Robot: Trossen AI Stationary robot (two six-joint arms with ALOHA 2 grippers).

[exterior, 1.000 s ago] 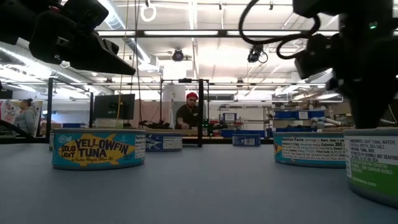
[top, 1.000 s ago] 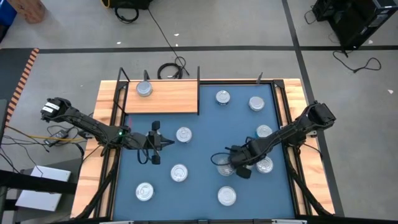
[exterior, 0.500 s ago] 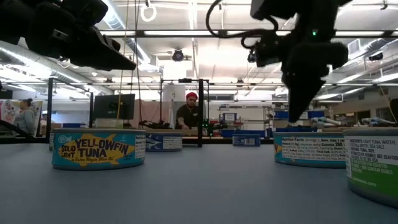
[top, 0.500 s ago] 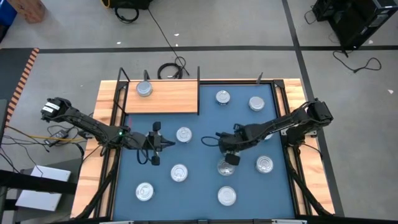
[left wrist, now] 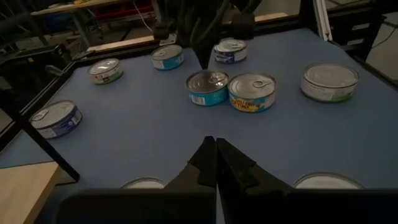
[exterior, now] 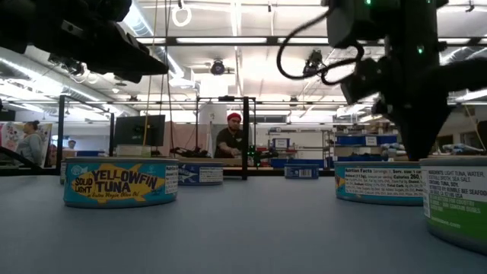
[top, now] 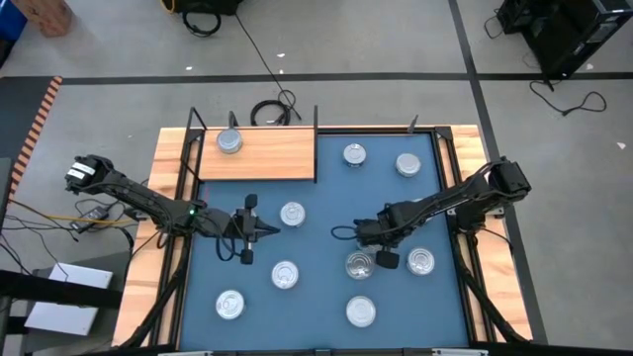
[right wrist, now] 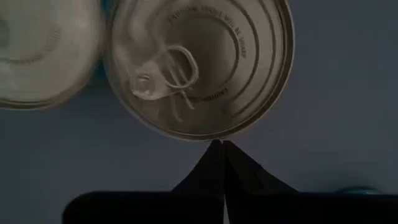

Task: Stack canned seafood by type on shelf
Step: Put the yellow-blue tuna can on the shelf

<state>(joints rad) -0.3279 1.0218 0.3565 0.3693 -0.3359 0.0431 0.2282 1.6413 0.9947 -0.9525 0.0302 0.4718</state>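
Several flat round silver tins stand on the blue mat (top: 316, 297). One tin (top: 229, 141) rests on the wooden shelf (top: 267, 156) at the far left. My right gripper (right wrist: 217, 144) (top: 366, 249) is shut and points down at the rim of a blue-labelled pull-tab tin (left wrist: 208, 87) (right wrist: 199, 68) (exterior: 377, 183). That tin stands against a yellow-labelled tin (left wrist: 252, 92). My left gripper (top: 264, 229) (left wrist: 216, 148) is shut and hovers level over the mat's left half, between two tins (top: 292, 214) (top: 285, 275). My right gripper comes from above with its shut fingertips (left wrist: 203, 62) at the edge of the blue-labelled tin's lid (right wrist: 214, 134). I cannot tell whether they touch it. The tin stands flat on the mat.
Other tins stand at the far right (top: 354, 153) (top: 407, 164), at the right (top: 420, 262) and along the near side (top: 229, 305) (top: 361, 311). Black posts (top: 316, 119) stand at the shelf's ends. A wooden frame (top: 168, 198) borders the mat. A person (exterior: 230, 141) sits in the room beyond the table.
My right gripper rose from low beside the right-hand tins and swung toward the table's left and far edge. It then came down again a little toward the near edge, over the blue-labelled tin. No tin has visibly moved.
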